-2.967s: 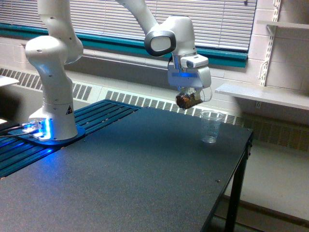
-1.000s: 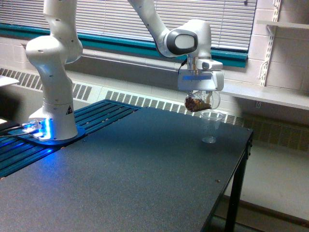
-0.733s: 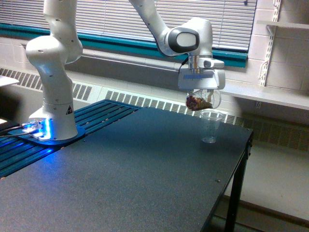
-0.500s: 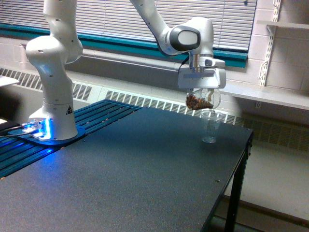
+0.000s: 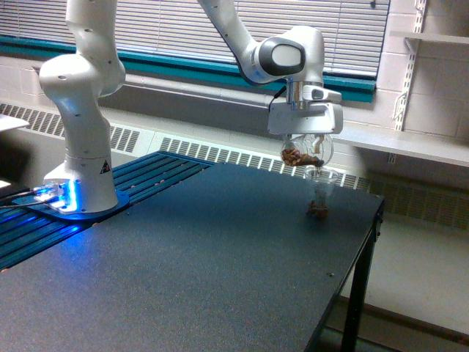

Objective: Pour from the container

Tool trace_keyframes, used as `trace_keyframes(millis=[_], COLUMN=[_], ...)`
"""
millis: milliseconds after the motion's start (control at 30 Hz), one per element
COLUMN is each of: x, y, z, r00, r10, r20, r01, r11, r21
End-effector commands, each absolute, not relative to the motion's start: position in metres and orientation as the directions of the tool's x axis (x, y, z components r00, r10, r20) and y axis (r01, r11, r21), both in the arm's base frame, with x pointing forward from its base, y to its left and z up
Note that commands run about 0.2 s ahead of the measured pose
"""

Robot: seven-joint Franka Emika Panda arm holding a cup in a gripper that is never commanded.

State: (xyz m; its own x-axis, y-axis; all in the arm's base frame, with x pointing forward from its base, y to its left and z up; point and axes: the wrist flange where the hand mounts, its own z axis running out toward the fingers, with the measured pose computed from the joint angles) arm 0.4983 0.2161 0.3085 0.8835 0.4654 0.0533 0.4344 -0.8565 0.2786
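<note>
Pour underway, judging by this frame. Gripper (image 5: 305,147) is clamped on the container (image 5: 306,152), a small clear cup. Finger gap itself isn't resolvable from this angle, but the cup hangs in the air under the hand, so the fingers have to be closed on it.

Container sits at roughly 12 o'clock from the receiving cup (image 5: 320,192), just above its rim and not touching as far as I can tell. It's tipped over hard, mouth toward 5 o'clock, which puts the lip over the opening below. Brown chunky contents (image 5: 296,155) are bunched in the low side of the container, and some brown material already lies in the bottom of the receiving cup. So transfer has started and is partway at best.

Why this geometry: a short drop keeps loose pieces from bouncing out, and the narrow target leaves little lateral margin, hence the mouth centred right over it.

Receiving cup stands upright on the dark table (image 5: 198,264), close to the far edge at the exterior view's right. It's light and unsupported, so any contact from the container could knock it over.

Next call is probably more tilt to clear the remaining clump. Risk: the clump releases all at once and overshoots the rim.

Robot base (image 5: 80,169) is well apart at 9 o'clock.
</note>
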Motion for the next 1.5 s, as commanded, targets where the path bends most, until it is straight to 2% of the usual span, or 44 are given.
trace_keyframes(millis=[33, 1500], x=[0.497, 0.499], y=[0.224, 0.248], z=[0.317, 0.322], r00=[0.864, 0.826], r10=[0.5, 0.564], r20=[0.056, -0.007], r01=[0.463, 0.528], r11=[-0.834, -0.768], r21=[0.3, 0.362])
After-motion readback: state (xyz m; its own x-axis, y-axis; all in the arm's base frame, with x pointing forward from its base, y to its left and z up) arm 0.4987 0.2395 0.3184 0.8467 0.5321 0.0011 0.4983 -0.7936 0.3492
